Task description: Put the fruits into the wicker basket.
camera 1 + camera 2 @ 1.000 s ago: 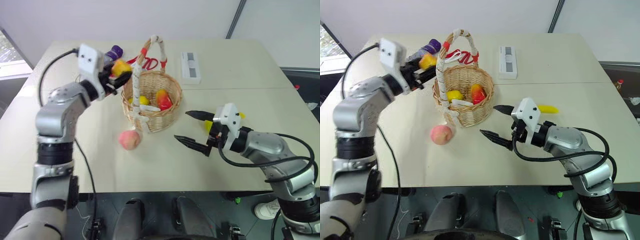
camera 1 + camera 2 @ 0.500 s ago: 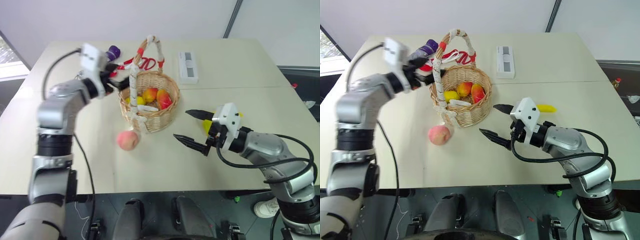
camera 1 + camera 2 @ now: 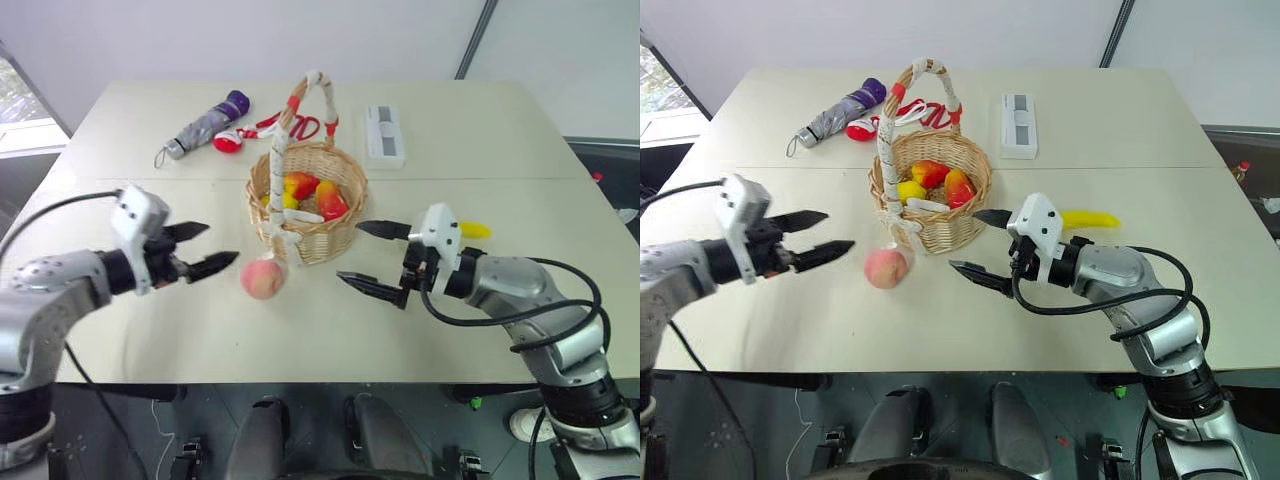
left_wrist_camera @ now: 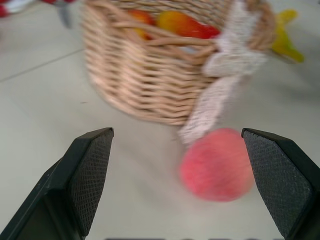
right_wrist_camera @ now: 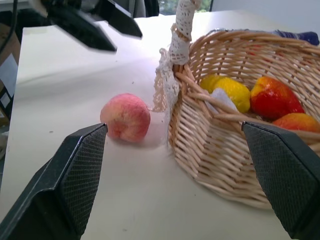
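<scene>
The wicker basket stands mid-table, its tall white-and-red handle upright. Inside lie three fruits: a yellow one, an orange-yellow one and a red one. A pink-orange peach rests on the table against the basket's near left side. A yellow banana lies right of the basket, behind my right arm. My left gripper is open and empty, just left of the peach. On the other side of the basket my right gripper stands open and empty, pointing at it.
A folded grey-purple umbrella, a red-and-white object and red-handled scissors lie behind the basket. A white-and-grey box sits at the back right. The table's front edge runs close under both arms.
My left gripper opened and let the orange-yellow fruit drop into the basket, then drew back and down to the peach's left. The right arm barely moved.
</scene>
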{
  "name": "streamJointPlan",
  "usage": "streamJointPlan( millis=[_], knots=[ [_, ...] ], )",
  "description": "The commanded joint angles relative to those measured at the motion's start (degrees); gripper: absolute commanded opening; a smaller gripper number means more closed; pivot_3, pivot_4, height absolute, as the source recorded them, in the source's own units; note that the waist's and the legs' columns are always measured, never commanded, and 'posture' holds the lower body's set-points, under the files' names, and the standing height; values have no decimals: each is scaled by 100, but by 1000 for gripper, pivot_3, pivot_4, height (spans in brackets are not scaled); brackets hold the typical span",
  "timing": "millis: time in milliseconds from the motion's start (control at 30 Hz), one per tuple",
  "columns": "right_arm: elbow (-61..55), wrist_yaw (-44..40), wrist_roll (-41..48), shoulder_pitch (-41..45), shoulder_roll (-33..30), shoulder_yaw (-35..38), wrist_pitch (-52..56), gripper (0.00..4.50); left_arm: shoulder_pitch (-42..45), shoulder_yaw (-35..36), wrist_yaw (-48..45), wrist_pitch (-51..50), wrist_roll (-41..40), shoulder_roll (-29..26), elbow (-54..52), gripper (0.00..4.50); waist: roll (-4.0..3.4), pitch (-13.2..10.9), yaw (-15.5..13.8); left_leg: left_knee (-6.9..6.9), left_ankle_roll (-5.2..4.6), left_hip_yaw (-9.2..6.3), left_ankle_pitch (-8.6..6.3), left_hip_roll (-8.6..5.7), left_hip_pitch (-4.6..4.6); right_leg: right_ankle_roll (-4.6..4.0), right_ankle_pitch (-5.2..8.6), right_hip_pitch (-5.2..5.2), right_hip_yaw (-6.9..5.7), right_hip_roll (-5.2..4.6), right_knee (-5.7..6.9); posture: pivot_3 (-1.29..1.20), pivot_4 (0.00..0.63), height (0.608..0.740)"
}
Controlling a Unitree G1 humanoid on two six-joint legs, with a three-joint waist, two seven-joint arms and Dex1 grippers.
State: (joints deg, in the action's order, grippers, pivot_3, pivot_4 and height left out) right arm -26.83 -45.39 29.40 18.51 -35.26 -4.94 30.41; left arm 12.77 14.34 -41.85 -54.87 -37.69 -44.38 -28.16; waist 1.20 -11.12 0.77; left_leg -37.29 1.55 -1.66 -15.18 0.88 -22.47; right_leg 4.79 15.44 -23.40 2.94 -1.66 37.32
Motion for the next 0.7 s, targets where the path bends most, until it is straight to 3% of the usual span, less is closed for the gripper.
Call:
streamJointPlan(
  millis=[33, 200, 433, 533, 600, 700],
  knots=[
    [-103, -84, -6, 42, 29, -7, -102, 4500, 19, -601, 257, -3, 296, -144, -474, 4388, -1, 0, 19, 1, 0, -1, 0, 1, 0, 0, 0, -1, 0, 3, 0, 0, 150, 740],
    [-173, -68, -32, -36, 46, -35, -99, 4500, 221, -1428, 340, 187, 873, -349, -241, 4388, -3, -1, 36, 4, 0, 2, 0, 0, 6, -1, 0, -4, 3, 19, 3, 0, 150, 740],
    [-317, 43, -58, -165, 99, -39, -71, 4500, 471, -1925, 244, 361, 1274, -330, 57, 4388, -3, -1, 25, 4, 0, 3, 0, -1, 3, -2, 1, -4, 2, 17, 2, 0, 150, 740],
    [-361, 87, -57, -197, 94, -20, -69, 4500, 444, -1923, 190, 505, 1357, -317, 141, 3615, -3, -1, 22, 4, 0, 2, 0, 0, 3, -2, 1, -4, 2, 16, 2, 0, 150, 740],
    [-381, 95, -50, -210, 82, -4, -67, 4500, 437, -1872, 155, 556, 1404, -362, 222, 2583, -2, -1, 24, 4, 0, 2, 0, 0, 3, -2, 1, -5, 2, 16, 3, 0, 150, 740],
    [-401, 98, -45, -214, 66, 19, -66, 4500, 258, -1291, -142, 897, 1244, -498, 357, 2381, -2, -1, 40, 4, 0, 2, 0, 0, 3, -2, 1, -5, 2, 17, 2, 0, 150, 740]
  ],
)
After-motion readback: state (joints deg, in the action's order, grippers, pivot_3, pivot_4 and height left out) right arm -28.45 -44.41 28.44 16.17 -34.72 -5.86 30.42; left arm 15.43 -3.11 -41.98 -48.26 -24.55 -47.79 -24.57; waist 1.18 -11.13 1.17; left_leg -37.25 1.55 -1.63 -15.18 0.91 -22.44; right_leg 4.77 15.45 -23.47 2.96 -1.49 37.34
